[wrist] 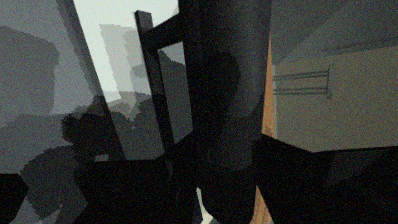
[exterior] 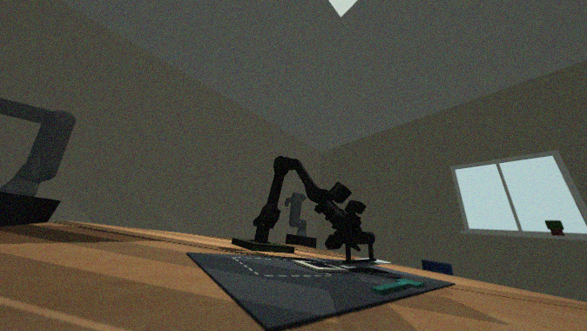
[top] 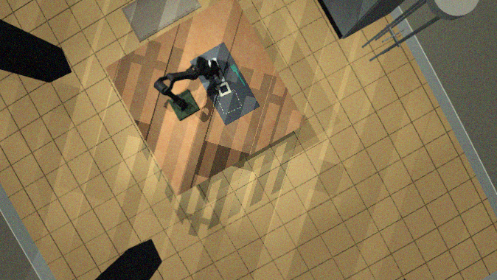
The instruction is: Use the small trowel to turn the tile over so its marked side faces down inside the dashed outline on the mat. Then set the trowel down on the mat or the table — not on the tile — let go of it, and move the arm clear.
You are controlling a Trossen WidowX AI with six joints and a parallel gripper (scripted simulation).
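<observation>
End effector (top: 214,71) (exterior: 351,235) (wrist: 219,131) grasps black-handled trowel with pale flat blade (top: 212,60) (exterior: 379,261) (wrist: 230,75). Square tile, white border, dark centre (top: 224,89) (exterior: 320,266), lies flat at the 11 o'clock edge of the white dashed square outline (top: 241,106) (exterior: 296,275), not turned yet. Risks: blade too high skims over; shallow lift slides tile; off-centre push skews it; round handle may twist. Dark smooth-looking mat (top: 247,103) (exterior: 270,300) (wrist: 25,85); wood-toned table (top: 166,166) (exterior: 87,279) (wrist: 268,90); teal T-shaped tool (top: 237,74) (exterior: 398,286), tile's 2 o'clock, top view.
</observation>
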